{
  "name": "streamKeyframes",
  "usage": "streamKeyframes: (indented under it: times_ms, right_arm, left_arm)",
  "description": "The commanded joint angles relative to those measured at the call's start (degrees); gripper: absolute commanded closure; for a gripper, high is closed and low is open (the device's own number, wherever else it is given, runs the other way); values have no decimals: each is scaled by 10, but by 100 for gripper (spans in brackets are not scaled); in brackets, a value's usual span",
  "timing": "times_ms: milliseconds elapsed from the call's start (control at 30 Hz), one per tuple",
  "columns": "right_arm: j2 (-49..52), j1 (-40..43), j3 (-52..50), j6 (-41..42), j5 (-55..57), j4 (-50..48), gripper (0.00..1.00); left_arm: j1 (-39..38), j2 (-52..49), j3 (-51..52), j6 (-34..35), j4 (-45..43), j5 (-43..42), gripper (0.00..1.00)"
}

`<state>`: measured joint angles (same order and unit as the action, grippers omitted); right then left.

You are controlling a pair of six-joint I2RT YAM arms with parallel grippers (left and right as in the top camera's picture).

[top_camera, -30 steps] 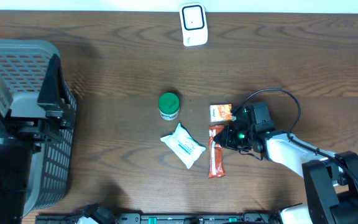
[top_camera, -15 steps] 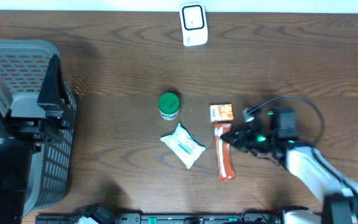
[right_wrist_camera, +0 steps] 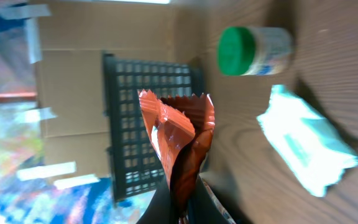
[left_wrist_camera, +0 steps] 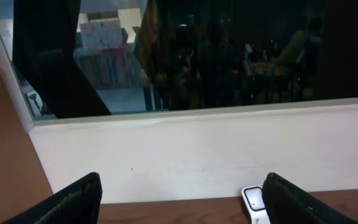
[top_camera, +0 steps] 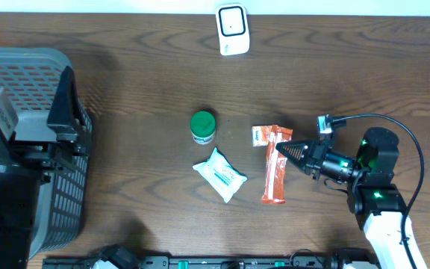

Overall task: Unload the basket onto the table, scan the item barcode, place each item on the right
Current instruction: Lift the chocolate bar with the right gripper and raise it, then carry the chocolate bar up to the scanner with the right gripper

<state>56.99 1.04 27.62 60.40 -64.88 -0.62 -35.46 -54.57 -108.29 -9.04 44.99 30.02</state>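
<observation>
A dark brown wood-grain counter (top_camera: 125, 90) carries a grey plastic mesh basket (top_camera: 73, 187) at its left end and a small white boxy scanner unit (top_camera: 231, 30) at the far edge. Near the middle lie a green-lidded white jar (top_camera: 202, 127), a white-and-teal soft packet (top_camera: 219, 174) just nearer, and a small orange-and-white sachet (top_camera: 262, 135) to the jar's right.

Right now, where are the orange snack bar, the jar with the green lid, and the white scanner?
orange snack bar (top_camera: 273, 183), overhead view, lower half of the wrapper.
jar with the green lid (top_camera: 202, 122), overhead view, on the lid.
white scanner (top_camera: 231, 30), overhead view, middle of its face.
</observation>
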Motion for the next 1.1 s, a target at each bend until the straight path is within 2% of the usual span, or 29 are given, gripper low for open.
streamKeyframes:
  times_ms: [0,233,400,500,700,833,1067]
  right_arm:
    - [-10,4,3,110,-49,-40,98]
    - [-10,4,3,170,-48,-149,99]
    - [-9,4,3,166,-4,-274,99]
    - [-7,4,4,116,45,-331,99]
    - [14,3,9,-21,155,-332,99]
    - [53,1,36,-72,226,-332,98]
    - [187,-73,235,-259,385,-175,99]
  left_arm:
    - [0,4,5,-2,0,7,18]
    - [0,4,5,-2,0,7,18]
    - [0,4,5,-2,0,7,18]
    - [0,4,5,-2,0,7,18]
    - [0,4,5,-2,0,7,18]
    - [0,4,5,-2,0,7,18]
    - [0,4,5,-2,0,7,18]
